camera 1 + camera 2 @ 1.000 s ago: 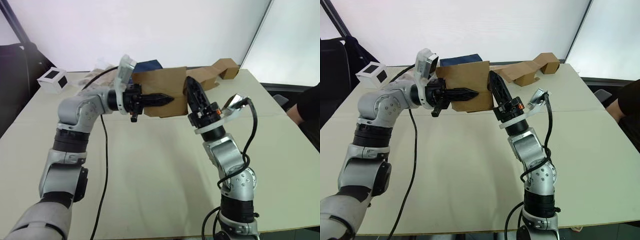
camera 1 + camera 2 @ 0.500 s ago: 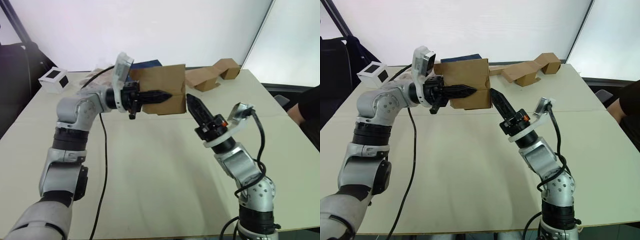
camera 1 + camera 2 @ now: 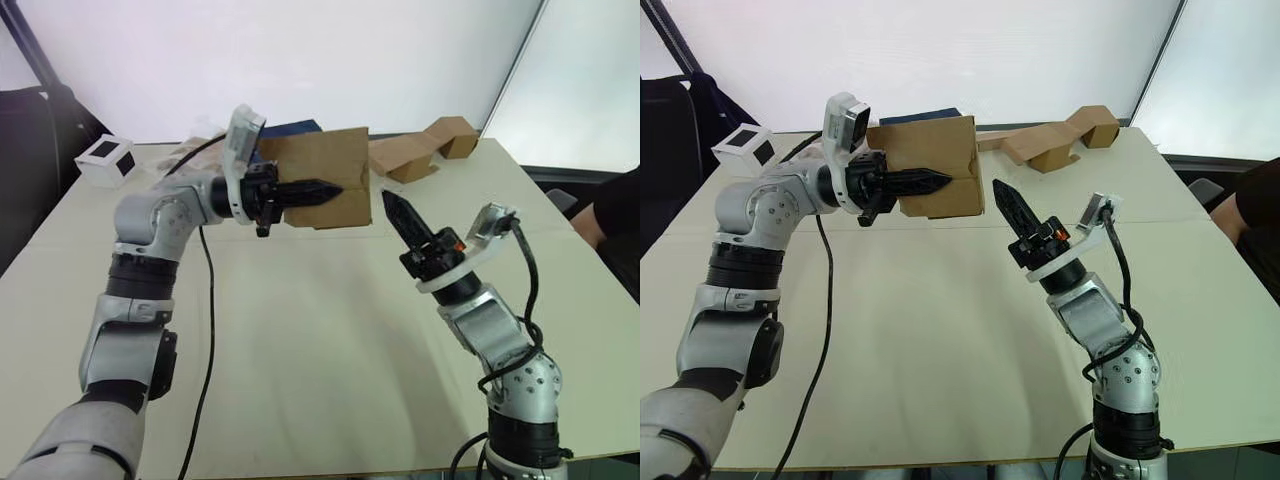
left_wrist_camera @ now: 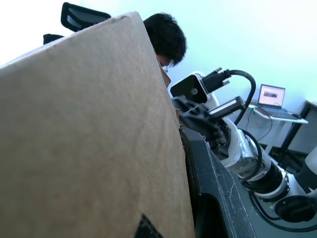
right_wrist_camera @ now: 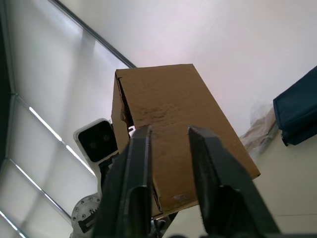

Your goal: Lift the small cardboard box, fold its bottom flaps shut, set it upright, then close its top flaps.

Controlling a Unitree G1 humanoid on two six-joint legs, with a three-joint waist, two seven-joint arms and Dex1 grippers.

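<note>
In the left eye view, the small cardboard box (image 3: 325, 178) sits upper centre, held off the tabletop (image 3: 300, 340) by the left gripper (image 3: 325, 189), whose jaws clamp its near wall. The box bears no readable writing and looks about as wide as tall. The right gripper (image 3: 392, 204) hangs just right of it, apart. In the right wrist view, the right gripper's jaws stand narrowly parted, empty, pointing at the box.

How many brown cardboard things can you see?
2. The small cardboard box is held up above the table by the left pincer. A longer folded cardboard piece lies at the table's far right. More could hide behind the box.
</note>
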